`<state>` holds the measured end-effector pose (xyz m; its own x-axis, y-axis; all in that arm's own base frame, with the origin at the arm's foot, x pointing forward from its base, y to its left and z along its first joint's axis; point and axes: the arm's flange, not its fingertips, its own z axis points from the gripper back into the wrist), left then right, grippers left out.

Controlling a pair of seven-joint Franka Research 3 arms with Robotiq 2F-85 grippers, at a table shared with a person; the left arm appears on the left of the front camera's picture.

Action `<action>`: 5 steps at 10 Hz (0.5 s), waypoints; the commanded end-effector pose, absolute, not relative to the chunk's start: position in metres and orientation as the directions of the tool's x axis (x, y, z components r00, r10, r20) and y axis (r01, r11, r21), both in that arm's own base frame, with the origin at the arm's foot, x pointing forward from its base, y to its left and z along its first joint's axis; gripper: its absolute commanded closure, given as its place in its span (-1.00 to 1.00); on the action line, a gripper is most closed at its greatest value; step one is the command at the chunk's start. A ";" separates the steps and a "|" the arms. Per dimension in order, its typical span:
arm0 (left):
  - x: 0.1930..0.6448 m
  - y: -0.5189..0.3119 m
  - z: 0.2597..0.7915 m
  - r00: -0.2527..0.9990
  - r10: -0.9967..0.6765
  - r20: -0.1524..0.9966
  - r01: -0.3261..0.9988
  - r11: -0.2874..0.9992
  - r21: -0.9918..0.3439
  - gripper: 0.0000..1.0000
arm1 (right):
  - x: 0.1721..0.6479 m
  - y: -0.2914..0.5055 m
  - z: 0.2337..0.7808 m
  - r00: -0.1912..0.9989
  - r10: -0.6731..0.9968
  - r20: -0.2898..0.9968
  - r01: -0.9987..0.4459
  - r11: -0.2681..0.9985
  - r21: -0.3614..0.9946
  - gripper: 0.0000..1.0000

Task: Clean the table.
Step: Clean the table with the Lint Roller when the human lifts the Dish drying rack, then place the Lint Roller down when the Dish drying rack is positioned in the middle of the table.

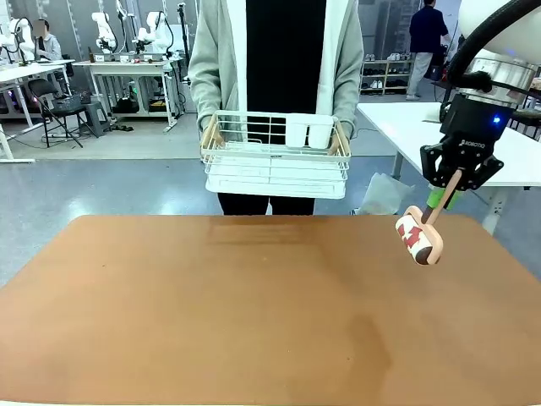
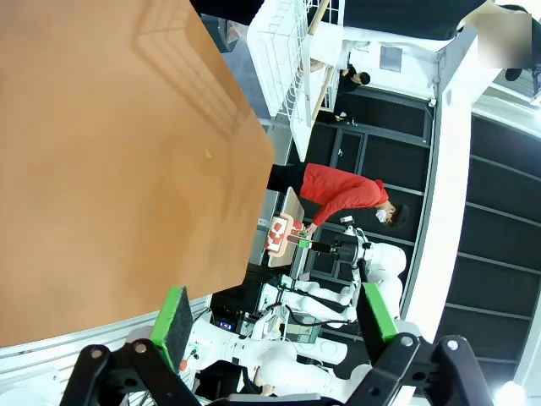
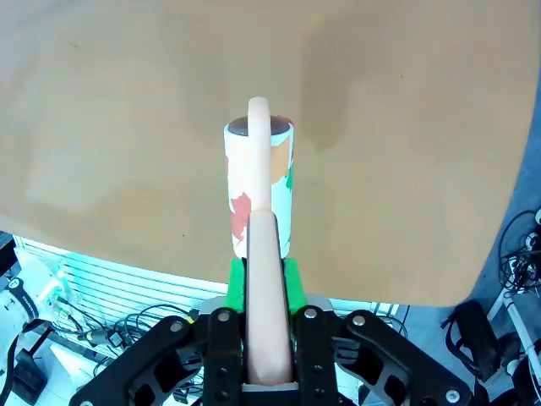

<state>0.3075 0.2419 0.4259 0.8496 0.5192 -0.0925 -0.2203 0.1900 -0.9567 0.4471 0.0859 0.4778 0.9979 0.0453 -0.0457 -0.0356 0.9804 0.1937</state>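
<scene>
The reddish-brown table [image 1: 254, 313] spreads across the front view, bare of objects. Above its far right corner my right gripper [image 1: 448, 196] is shut on the pale handle of a lint roller [image 1: 419, 238], whose white head with red patches hangs just over the tabletop. In the right wrist view the lint roller [image 3: 260, 190] points away from me over the table [image 3: 127, 127], its handle clamped between the green pads. My left gripper [image 2: 275, 317] stands open beyond the table [image 2: 110, 152] edge with nothing between its fingers.
A person at the far side holds a white wire rack [image 1: 275, 156] with two white cups [image 1: 308, 132] above the table's far edge. A white-topped table [image 1: 439, 135] stands at the right, behind my right arm.
</scene>
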 end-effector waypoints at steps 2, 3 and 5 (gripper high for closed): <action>0.306 0.244 0.428 0.851 0.518 -0.084 -0.202 0.176 -0.963 -1.00 | 0.449 0.088 0.482 0.997 0.056 -0.046 -0.045 0.979 0.197 0.59; 0.306 0.244 0.428 0.851 0.518 -0.084 -0.202 0.176 -0.963 -1.00 | 0.449 0.088 0.482 0.997 0.056 -0.046 -0.045 0.979 0.197 0.59; 0.306 0.244 0.428 0.851 0.518 -0.084 -0.202 0.176 -0.963 -1.00 | 0.449 0.088 0.482 0.997 0.056 -0.046 -0.045 0.979 0.197 0.59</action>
<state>0.3075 0.2419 0.4259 0.8496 0.5192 -0.0925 -0.2203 0.1900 -0.9567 0.4471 0.0859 0.4778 0.9979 0.0454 -0.0457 -0.0357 0.9804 0.1937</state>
